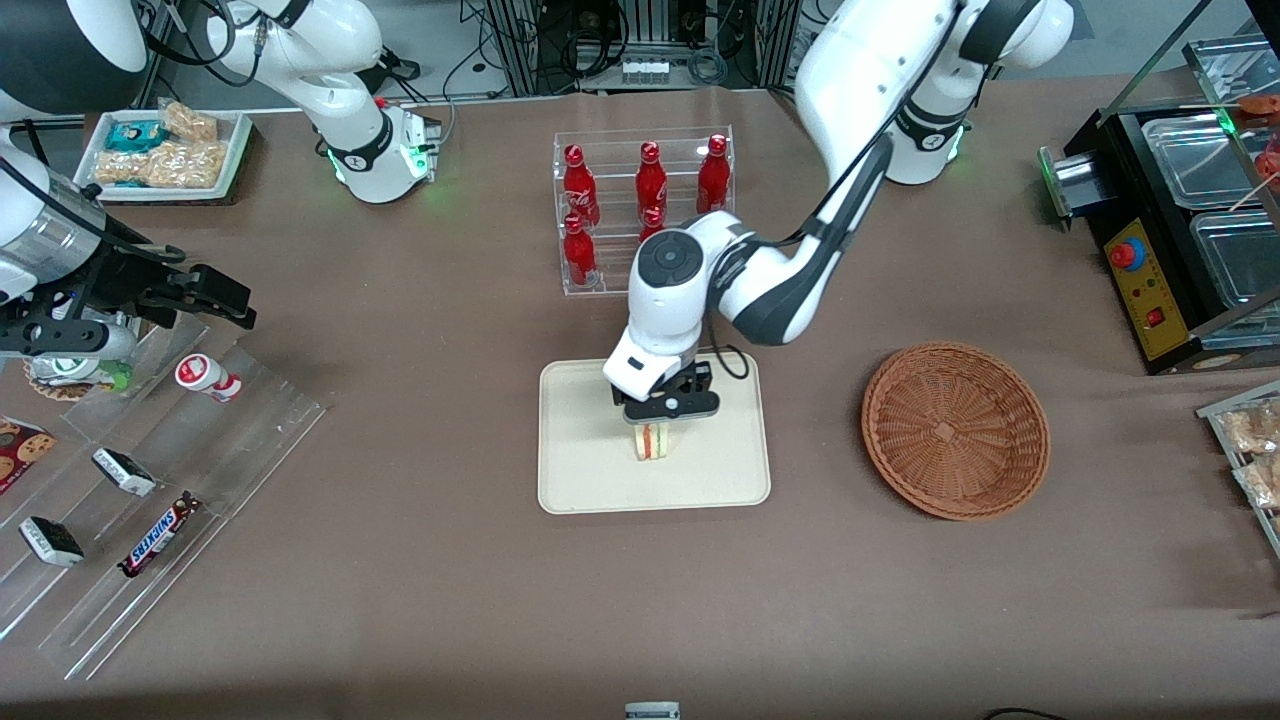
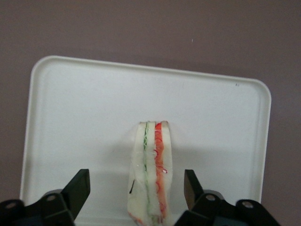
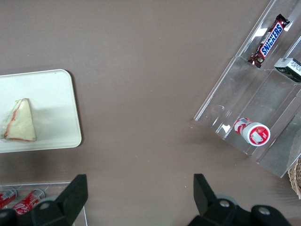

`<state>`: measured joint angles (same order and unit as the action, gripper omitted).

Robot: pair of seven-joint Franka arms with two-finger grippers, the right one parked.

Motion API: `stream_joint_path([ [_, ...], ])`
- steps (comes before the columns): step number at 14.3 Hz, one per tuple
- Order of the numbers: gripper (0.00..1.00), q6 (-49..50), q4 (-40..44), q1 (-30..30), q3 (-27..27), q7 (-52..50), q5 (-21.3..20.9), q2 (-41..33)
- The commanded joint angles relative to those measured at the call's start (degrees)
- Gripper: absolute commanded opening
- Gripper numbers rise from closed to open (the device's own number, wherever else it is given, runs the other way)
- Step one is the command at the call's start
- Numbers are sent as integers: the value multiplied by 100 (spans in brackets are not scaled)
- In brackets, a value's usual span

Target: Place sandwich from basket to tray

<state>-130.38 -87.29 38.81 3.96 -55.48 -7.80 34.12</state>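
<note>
The sandwich [image 1: 652, 442] rests on the cream tray [image 1: 580, 450], near the tray's middle, with its red and green filling edge showing. My left gripper [image 1: 660, 420] hangs just over it. In the left wrist view the gripper [image 2: 136, 183] is open, its black fingers [image 2: 80, 188] standing either side of the sandwich [image 2: 150, 174] with a gap on each side, touching nothing. The tray [image 2: 75, 117] lies under it. The wicker basket [image 1: 955, 430] sits empty toward the working arm's end of the table. The right wrist view also shows the sandwich [image 3: 19, 121] on the tray [image 3: 51, 108].
A clear rack of red cola bottles [image 1: 645, 200] stands farther from the front camera than the tray. Clear stepped shelves with snack bars [image 1: 160, 535] lie toward the parked arm's end. A black appliance [image 1: 1160, 230] and bagged snacks [image 1: 1255, 440] sit at the working arm's end.
</note>
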Motion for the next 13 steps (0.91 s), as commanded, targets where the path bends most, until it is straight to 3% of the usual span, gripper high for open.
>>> stream_joint_path([
  [1, 100, 729, -166, -268, 34, 107, -55, -791],
  [7, 100, 2058, -192, -917, 25, 714, 94, -1662],
  [9, 100, 2104, -419, -1295, 34, 784, 103, -1855],
  [13, 100, 2253, -1052, -2104, 34, 1846, 260, -2470],
])
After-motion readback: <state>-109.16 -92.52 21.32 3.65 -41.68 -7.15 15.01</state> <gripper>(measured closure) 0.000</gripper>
